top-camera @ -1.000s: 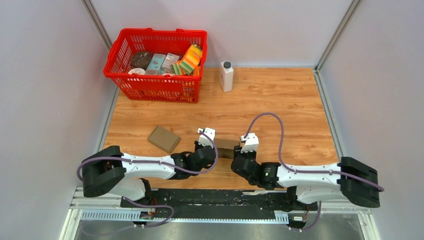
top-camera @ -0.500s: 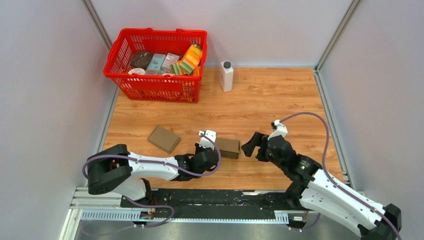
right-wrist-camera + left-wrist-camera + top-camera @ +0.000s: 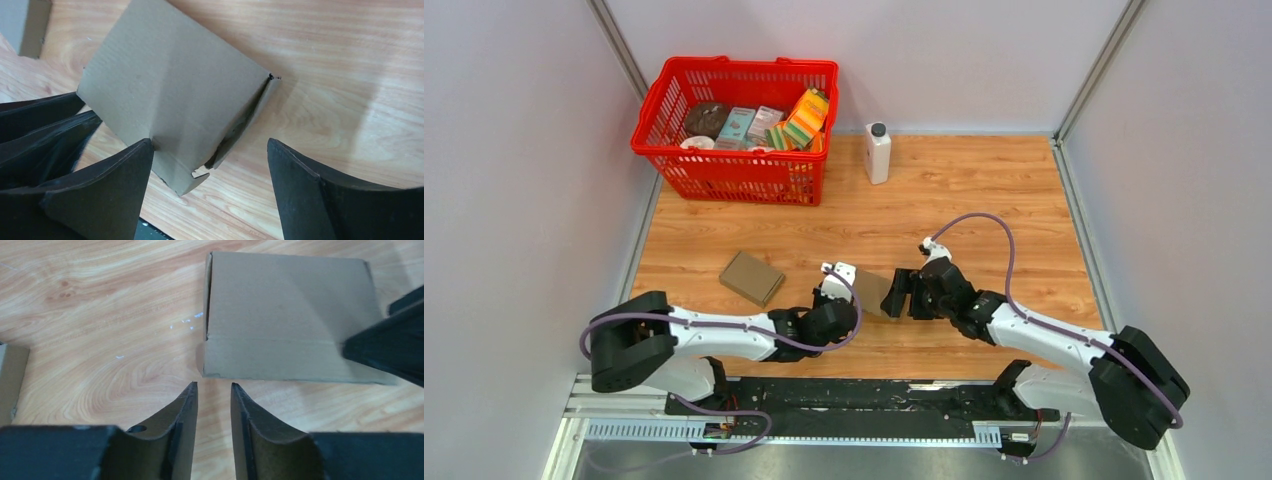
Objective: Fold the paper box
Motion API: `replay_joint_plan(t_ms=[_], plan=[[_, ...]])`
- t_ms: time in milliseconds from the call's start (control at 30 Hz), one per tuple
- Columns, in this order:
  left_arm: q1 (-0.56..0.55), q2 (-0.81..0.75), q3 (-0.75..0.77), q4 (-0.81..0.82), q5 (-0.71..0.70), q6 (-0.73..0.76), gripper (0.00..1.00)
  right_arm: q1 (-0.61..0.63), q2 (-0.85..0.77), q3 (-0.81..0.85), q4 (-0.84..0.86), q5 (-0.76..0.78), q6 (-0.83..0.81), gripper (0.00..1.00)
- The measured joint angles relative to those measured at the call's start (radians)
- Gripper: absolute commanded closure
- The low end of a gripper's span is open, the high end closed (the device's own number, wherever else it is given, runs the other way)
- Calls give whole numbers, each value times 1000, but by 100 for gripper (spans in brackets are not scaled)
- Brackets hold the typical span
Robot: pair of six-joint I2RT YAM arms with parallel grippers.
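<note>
**Task item:** The paper box [image 3: 876,290] lies on the table [image 3: 984,190], close to the near edge and about midway along it. It is closed up, with 1 end flap slightly ajar.

**Left gripper** [image 3: 214,390]: The fingers are a narrow gap apart with nothing between them. The tips are just short of the box's corner.

**Right gripper** [image 3: 207,143]: It is spread wide. 1 finger [image 3: 125,165] touches the box top and the other is over bare wood. It is not clamped.

**Other items:**
- A flat cardboard piece [image 3: 751,277] lies left of the box, apart from it.
- A red basket [image 3: 734,115] sits at the far-left corner.
- A white bottle [image 3: 877,152] stands near the basket, by the far edge.
</note>
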Motion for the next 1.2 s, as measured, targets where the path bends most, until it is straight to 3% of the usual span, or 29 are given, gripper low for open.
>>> replay_joint_plan(t_ms=[300,400,567,733,900,1200], plan=[[2,-386,-71,-160,240,0,60,0,44,-55,55,-24,-26,14],[71,-446,-63,-178,371,-1,64,0,39,-56,55,-19,-44,16],[238,-306,22,-171,497,-1,71,-2,38,-56,56,-16,-60,30],[282,-83,146,-111,578,27,77,-19,38,-59,73,-16,-70,41],[297,71,186,-55,639,34,82,-42,38,-59,82,-24,-79,43],[298,127,159,12,673,12,84,-195,3,-46,75,-167,-90,43]])
